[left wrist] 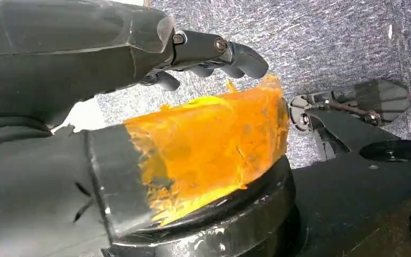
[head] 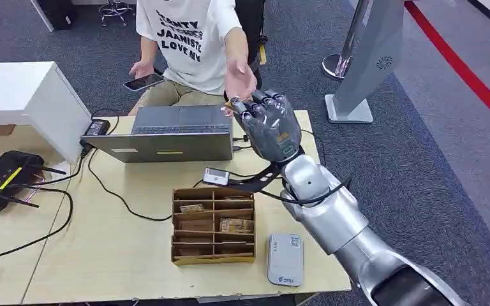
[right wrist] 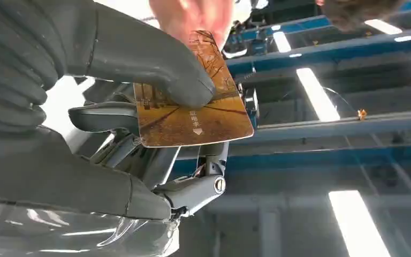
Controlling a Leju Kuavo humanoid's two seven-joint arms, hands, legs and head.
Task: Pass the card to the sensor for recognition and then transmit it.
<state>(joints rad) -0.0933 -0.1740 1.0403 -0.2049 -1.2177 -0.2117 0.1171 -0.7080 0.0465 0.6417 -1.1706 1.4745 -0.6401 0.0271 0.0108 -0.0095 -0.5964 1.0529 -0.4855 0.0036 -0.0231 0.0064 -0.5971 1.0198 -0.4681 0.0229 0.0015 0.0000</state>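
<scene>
A wooden table (head: 134, 268) carries an open laptop (head: 169, 134), a compartmented cardboard box (head: 214, 226) and a grey sensor (head: 285, 258) at its near edge. The right hand (head: 268, 121) is raised over the far edge, thumb pressing the brown card (right wrist: 192, 104) against its fingers. A seated person's hand (head: 239, 80) touches the card's far end. The left hand (left wrist: 139, 80) hangs over carpet, fingers open, holding nothing.

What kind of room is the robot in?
Probably an office or lab: grey carpet, a table with a laptop and router, and a person seated there.
</scene>
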